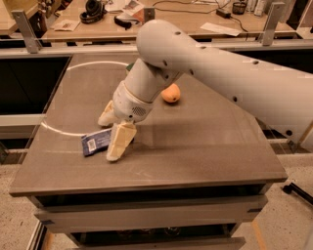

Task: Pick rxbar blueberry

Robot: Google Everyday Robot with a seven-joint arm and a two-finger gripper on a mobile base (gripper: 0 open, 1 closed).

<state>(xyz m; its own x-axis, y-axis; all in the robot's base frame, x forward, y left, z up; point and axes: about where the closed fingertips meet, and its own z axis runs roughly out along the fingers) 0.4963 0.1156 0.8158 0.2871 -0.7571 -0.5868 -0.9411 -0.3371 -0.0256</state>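
Note:
The rxbar blueberry (95, 142) lies flat on the grey table (205, 146) near its front left, a dark blue wrapper with a white patch at its left end. My gripper (106, 139) hangs from the white arm (220, 73) and is down at the bar's middle. It is open, with one cream finger (120, 142) in front of the bar and the other finger (105, 115) behind it. The bar's middle is hidden by the near finger. I cannot tell whether the fingers touch the bar.
An orange round fruit (170, 93) sits on the table behind the arm. A white curved line (58, 131) runs across the table's left side. Cluttered benches (98, 14) stand beyond the far edge. The table's front edge (146, 184) is close to the bar.

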